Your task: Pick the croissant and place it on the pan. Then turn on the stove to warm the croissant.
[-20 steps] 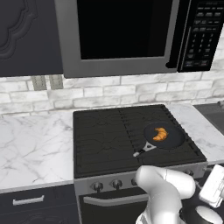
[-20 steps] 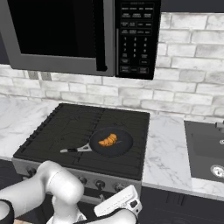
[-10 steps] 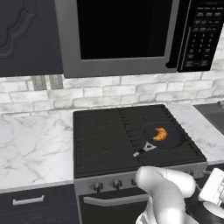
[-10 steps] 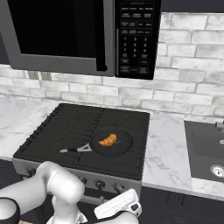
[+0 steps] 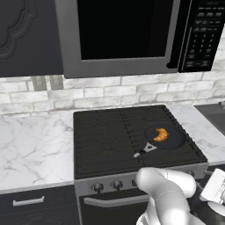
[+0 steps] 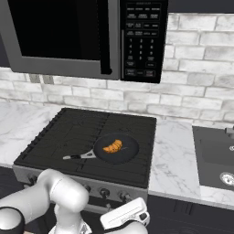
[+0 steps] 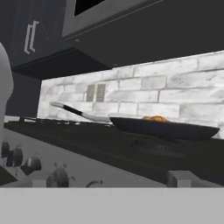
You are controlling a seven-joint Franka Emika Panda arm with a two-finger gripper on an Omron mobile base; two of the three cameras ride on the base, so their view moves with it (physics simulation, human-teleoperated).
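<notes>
With the small golden-orange crescent croissant (image 6: 112, 146) lying in the round black frying pan (image 6: 123, 153) above and beyond it, the wide-open claw is being faced towards the black range's dark round knobs (image 7: 59, 177), just ahead and slightly below.

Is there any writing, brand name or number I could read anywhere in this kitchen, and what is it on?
Microwave keypad: rows of pale button labels, too small and blurred to read.
Stove knobs: no markings can be made out.
Pan and croissant: no writing.
No legible text anywhere.
</notes>
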